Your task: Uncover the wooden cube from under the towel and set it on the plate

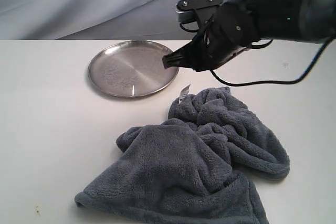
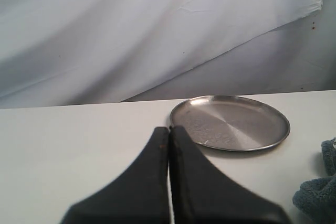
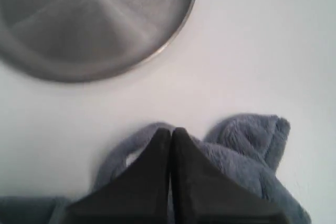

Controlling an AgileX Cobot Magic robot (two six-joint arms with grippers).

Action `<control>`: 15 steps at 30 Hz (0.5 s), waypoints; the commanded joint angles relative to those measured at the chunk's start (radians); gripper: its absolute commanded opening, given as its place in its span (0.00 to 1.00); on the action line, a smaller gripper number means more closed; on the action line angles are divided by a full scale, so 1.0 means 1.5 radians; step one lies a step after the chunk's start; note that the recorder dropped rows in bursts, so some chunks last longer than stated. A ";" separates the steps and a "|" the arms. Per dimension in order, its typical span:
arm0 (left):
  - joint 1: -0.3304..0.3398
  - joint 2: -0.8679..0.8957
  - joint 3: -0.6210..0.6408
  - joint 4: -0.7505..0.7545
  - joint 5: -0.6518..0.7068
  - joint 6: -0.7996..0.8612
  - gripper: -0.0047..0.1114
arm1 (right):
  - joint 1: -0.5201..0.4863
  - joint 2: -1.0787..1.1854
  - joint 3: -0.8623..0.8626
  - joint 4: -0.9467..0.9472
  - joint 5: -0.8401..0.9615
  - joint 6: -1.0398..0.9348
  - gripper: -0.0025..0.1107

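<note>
Since the wooden cube cannot be seen, likely hidden under the towel (image 1: 194, 166) bunched near the plate (image 1: 131, 69), the right tool (image 1: 168, 60) hangs at the plate's rim, pressed together and empty, like the left tool (image 2: 169, 134).

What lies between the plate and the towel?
Only bare table: the right wrist view shows a white strip of it between the plate and the towel, with nothing on it.
</note>
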 commanded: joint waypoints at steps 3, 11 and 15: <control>-0.003 -0.003 0.003 -0.001 -0.001 -0.002 0.04 | -0.002 0.110 -0.165 -0.003 0.043 0.006 0.02; -0.003 -0.003 0.003 -0.001 -0.001 -0.002 0.04 | 0.000 0.228 -0.348 0.147 0.128 -0.100 0.02; -0.003 -0.003 0.003 -0.001 -0.001 -0.002 0.04 | 0.007 0.266 -0.410 0.252 0.170 -0.171 0.02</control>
